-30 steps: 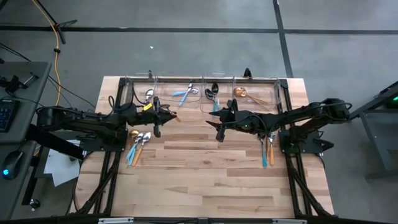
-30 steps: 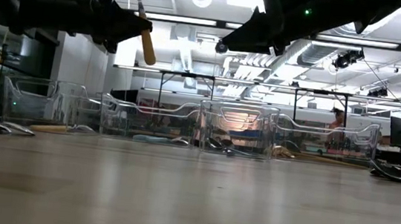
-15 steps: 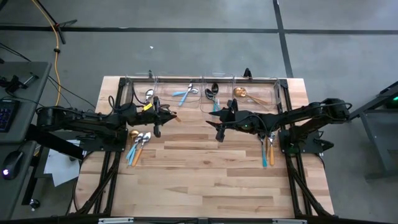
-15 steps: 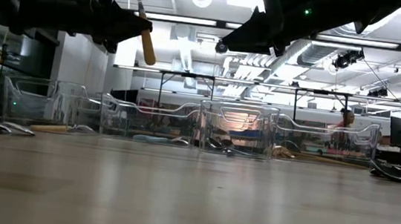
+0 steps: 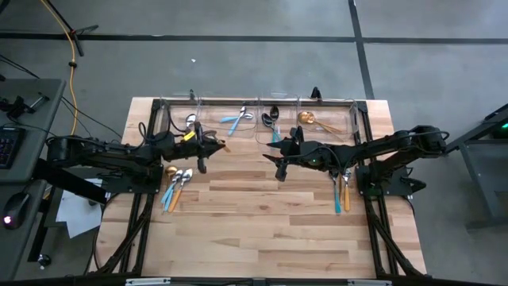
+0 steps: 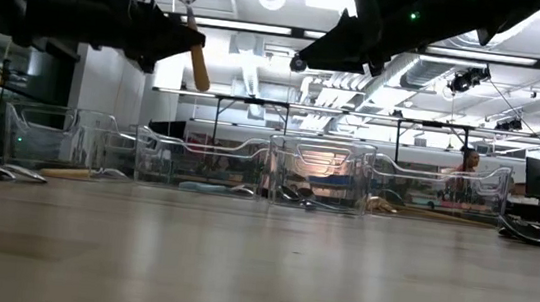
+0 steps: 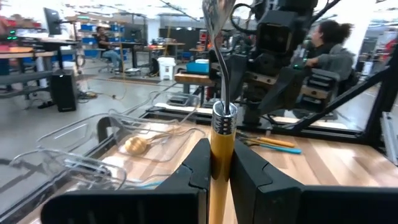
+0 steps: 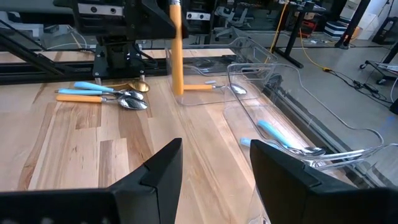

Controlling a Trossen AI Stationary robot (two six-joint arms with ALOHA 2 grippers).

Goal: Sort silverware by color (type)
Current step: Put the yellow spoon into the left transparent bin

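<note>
An orange-handled spoon (image 6: 191, 22) stands nearly upright high over the table, bowl (image 7: 217, 12) up, with my left gripper (image 5: 214, 146) shut on it, just near of the clear bins (image 5: 258, 119). The right wrist view shows its handle (image 8: 176, 50) too. My right gripper (image 5: 278, 161) hangs open over the table's middle, nothing between its fingers (image 8: 155, 171). The bins lie along the far edge and hold sorted pieces: an orange-handled spoon (image 5: 190, 121), light-blue ones (image 5: 238, 119), black ones (image 5: 271, 119) and gold ones (image 5: 313, 119). My left gripper pinches the spoon's orange handle (image 7: 221, 134) between its two fingers, just below the metal collar. The fingers (image 7: 198, 165) lie level, come from the table's left and cross the handle. The spoon is lifted clear and tilts slightly, its handle's free end (image 6: 200, 71) hanging below the fingers.
Loose silverware lies on the table at the left (image 5: 176, 184), with orange and light-blue handles and one gold piece, and at the right (image 5: 341, 189) beside my right arm. The wooden table's near half (image 5: 262, 238) is bare. People sit in the room beyond the table.
</note>
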